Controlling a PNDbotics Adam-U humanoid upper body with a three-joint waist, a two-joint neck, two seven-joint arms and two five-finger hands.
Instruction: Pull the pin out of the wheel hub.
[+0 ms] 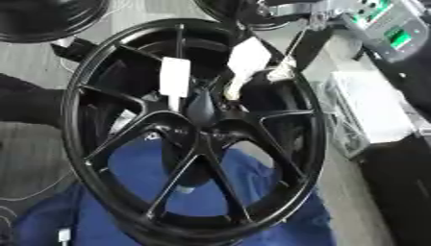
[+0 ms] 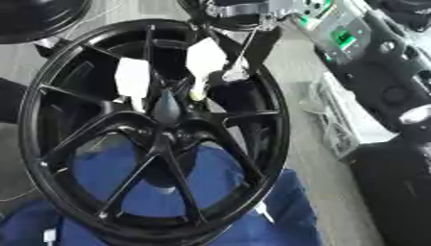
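A black spoked wheel (image 1: 101, 158) stands tilted on blue cloth and fills both views. Its hub (image 1: 200, 109) is a dark cone at the centre. Two pale pins stick out near the hub, each with a white tag: the left tag (image 1: 174, 77) and the right tag (image 1: 248, 55). The right pin (image 1: 229, 91) shows yellowish below its tag. My right hand (image 2: 252, 12) comes in over the wheel's top rim, silver and black, with a dark part reaching down to a small white piece (image 2: 234, 74) beside the right tag. Its finger pose is unclear. My left hand does not show.
Blue cloth (image 1: 278, 226) lies under the wheel. Another black wheel (image 1: 42, 19) sits at the top left. A white unit (image 1: 370, 105) stands at the right. My right arm (image 2: 396, 96) runs along the right edge.
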